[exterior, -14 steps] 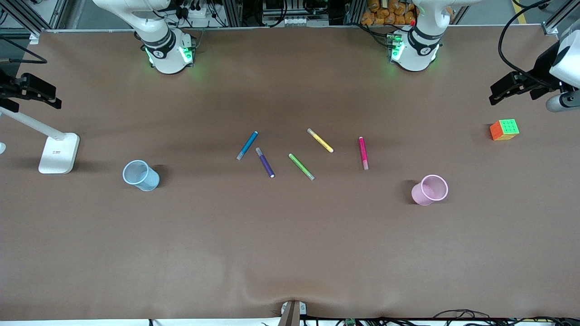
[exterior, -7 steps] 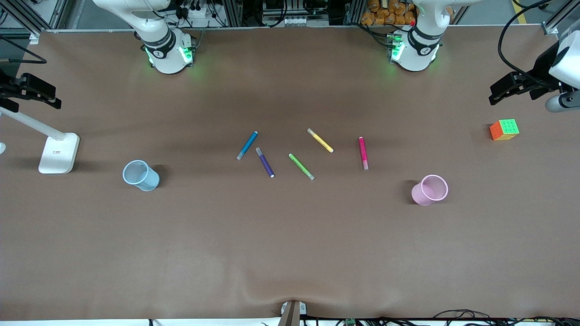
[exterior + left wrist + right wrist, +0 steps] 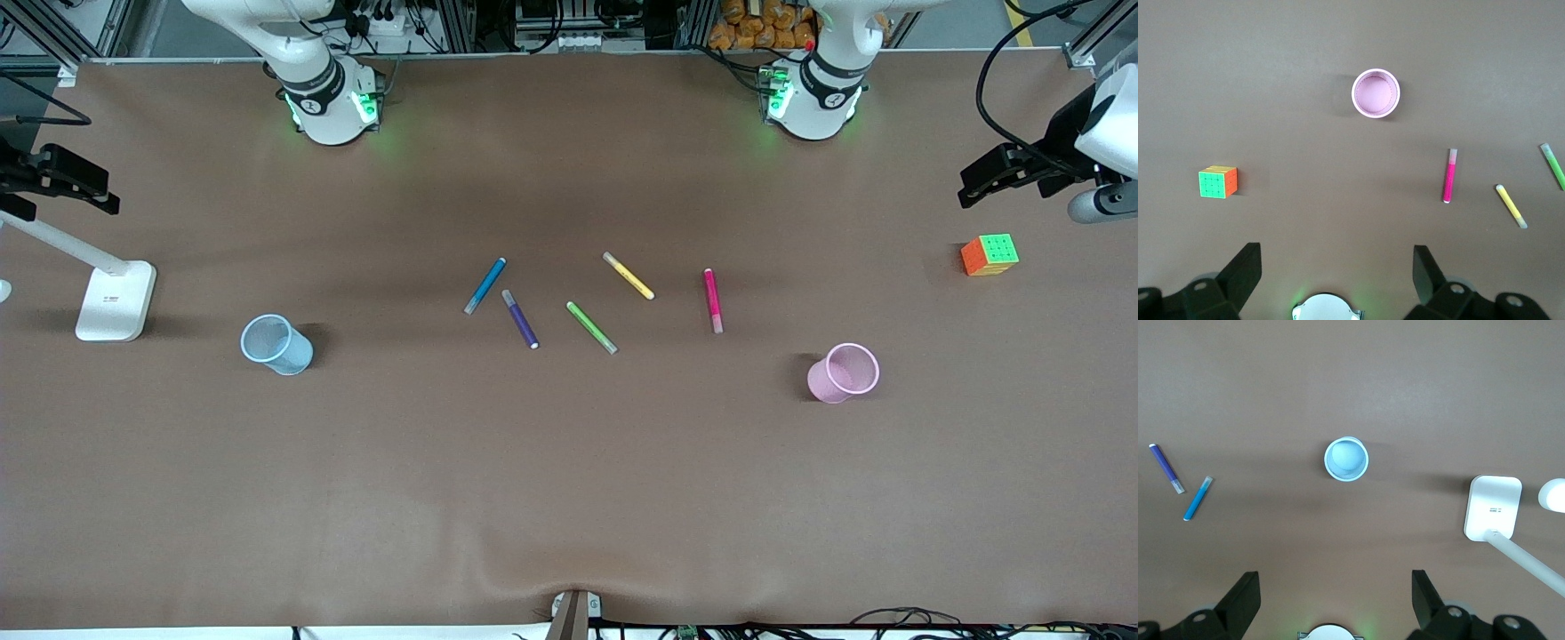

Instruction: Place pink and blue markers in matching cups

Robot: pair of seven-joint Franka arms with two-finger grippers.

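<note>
Now | left claw [image 3: 1337, 277] spread, high over bench [image 3: 569, 480], pink marker [image 3: 1449, 176] and pink cup [image 3: 1375, 93] well below it | right claw [image 3: 1335, 599] spread, blue marker [image 3: 1198, 498] off to one side of the blue cup [image 3: 1346, 459] beneath | we should descend squarely across each marker's middle.
</note>
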